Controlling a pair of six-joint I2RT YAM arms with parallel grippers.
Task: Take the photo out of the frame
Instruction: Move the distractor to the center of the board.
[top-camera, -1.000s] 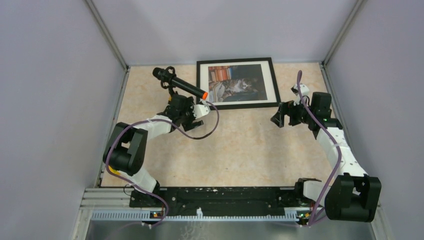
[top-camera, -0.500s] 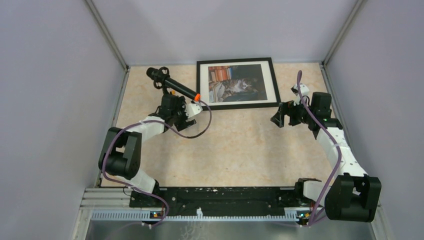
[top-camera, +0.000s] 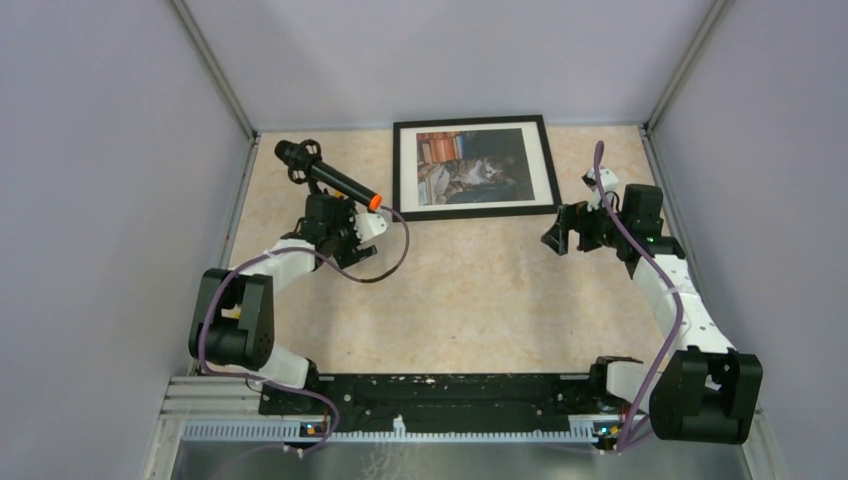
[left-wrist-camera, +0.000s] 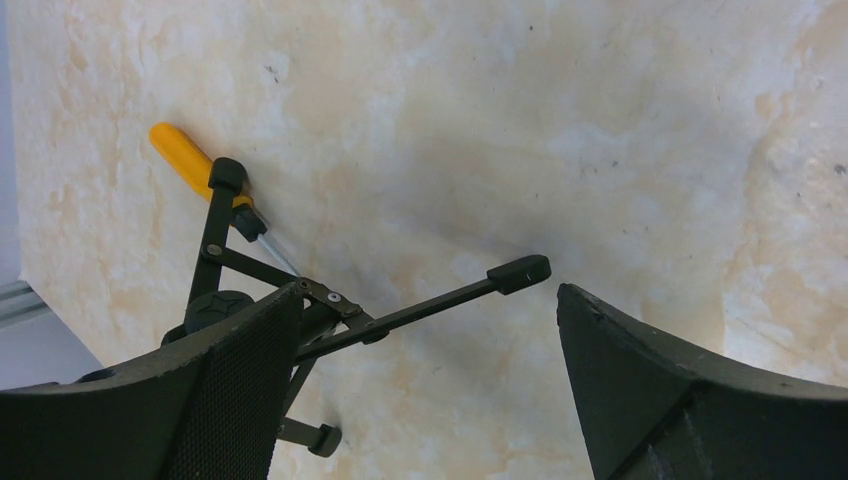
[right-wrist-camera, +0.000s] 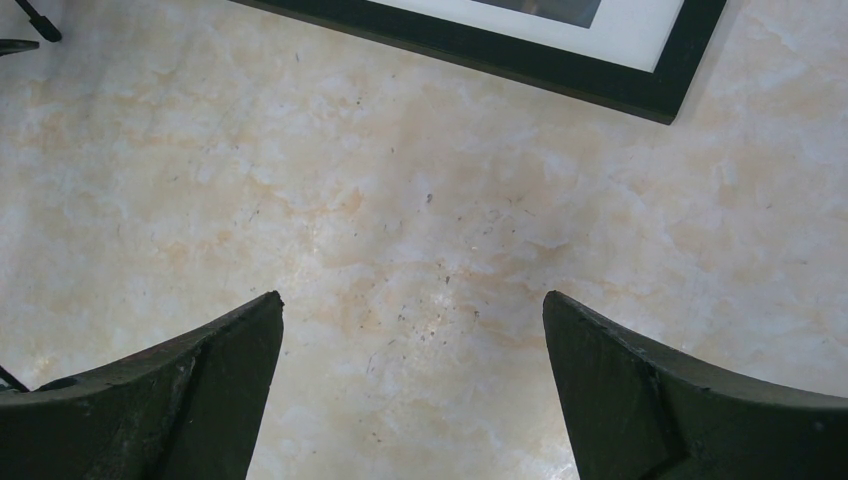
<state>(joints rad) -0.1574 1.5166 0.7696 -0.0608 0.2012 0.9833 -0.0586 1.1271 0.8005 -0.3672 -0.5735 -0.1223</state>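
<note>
The black-bordered frame lies flat at the back of the table, picture side up. The photo of a cat among books sits inside it. My left gripper is left of the frame and apart from it. It is open, with only table and two black legs between the jaws. My right gripper hangs open just off the frame's near right corner. In the right wrist view its jaws stand over bare table, with the frame's border and the photo's white margin at the top.
A black rod with an orange tip and folding black legs lies beside my left gripper. The left wrist view shows its legs and an orange handle. Grey walls close in the table on three sides.
My left arm has swung left, away from the frame, and the orange-tipped rod has moved left with it. The right arm, frame and photo have not moved.
</note>
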